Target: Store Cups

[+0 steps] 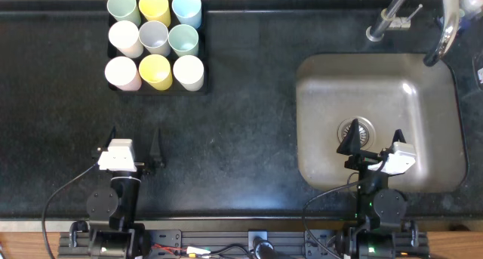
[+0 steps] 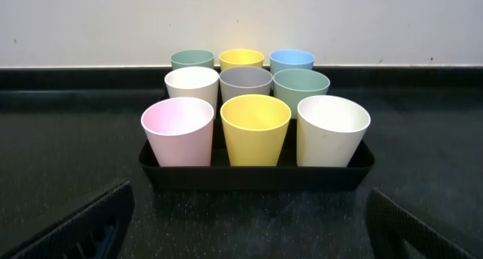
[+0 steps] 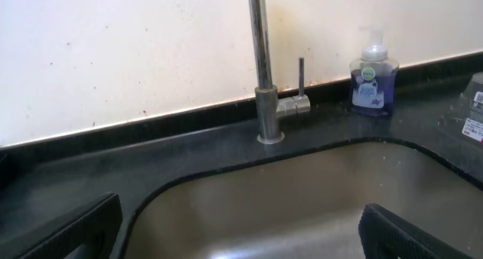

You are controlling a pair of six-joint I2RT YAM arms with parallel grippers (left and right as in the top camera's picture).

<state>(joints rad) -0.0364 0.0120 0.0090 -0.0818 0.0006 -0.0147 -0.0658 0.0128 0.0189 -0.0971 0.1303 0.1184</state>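
- Sitting upright and mouth-up, nine cups (image 1: pixel 155 38) fill a black tray (image 2: pixel 256 176) in three rows of three, at about 11 o'clock on the dark worktop (image 1: pixel 241 138). Packed rim to rim, they seem placed so the tray's low wall keeps them from sliding.
- The left gripper (image 1: pixel 136 140) hangs well above the worktop, its fingers spread wide with nothing between them. The tray lies at its 12 o'clock, faced squarely, which I judge a ready stance for a straight approach.
- Nearest to it stand the pink cup (image 2: pixel 177 131), the yellow cup (image 2: pixel 256 128) and the white cup (image 2: pixel 332 129). This front row offers the freest rims, while the grey cup (image 2: pixel 245 81) at the centre is hemmed in on every side.
- The right gripper (image 1: pixel 373 140), fingers likewise wide apart and empty, hovers over the sink (image 1: pixel 317 70) at about 3 o'clock on the worktop. The faucet (image 3: pixel 260 63) is at its 12 o'clock and a soap bottle (image 3: pixel 373 81) toward 1 o'clock.
- Bare worktop runs between tray and sink, and between tray and left gripper, so there is room to carry a cup.
- Tighter spots are the tray's far side, close to the wall (image 2: pixel 241 17), and the sink's rim, where the surface drops away.
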